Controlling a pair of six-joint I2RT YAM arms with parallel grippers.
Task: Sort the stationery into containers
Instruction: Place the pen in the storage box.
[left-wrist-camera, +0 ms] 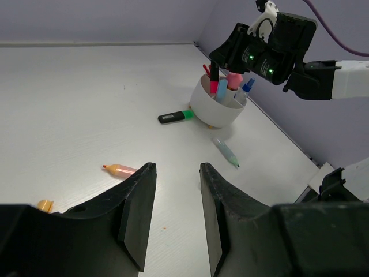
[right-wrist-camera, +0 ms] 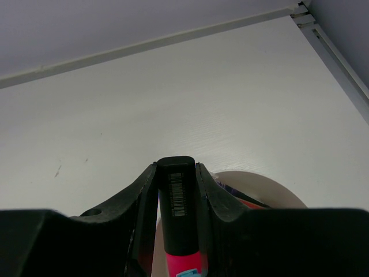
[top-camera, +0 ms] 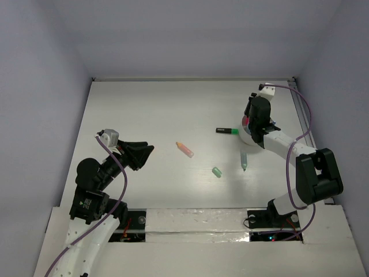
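My right gripper [right-wrist-camera: 176,167] is shut on a pink marker with a black cap [right-wrist-camera: 177,199] and holds it upright over the round whitish cup [right-wrist-camera: 271,184]. In the left wrist view the marker [left-wrist-camera: 214,85] stands with its lower end in the cup [left-wrist-camera: 216,109], among a pink-capped item and blue ones. My left gripper [left-wrist-camera: 177,167] is open and empty, low over the table. On the table lie a black and green marker [top-camera: 228,131], a mint pen [top-camera: 244,160], an orange-pink marker [top-camera: 184,149] and a green eraser [top-camera: 217,172].
The cup [top-camera: 249,137] stands near the right edge, where a metal rail [top-camera: 302,118] runs along the wall. A small orange piece [left-wrist-camera: 45,205] lies left of my left fingers. Walls close the table at back and sides.
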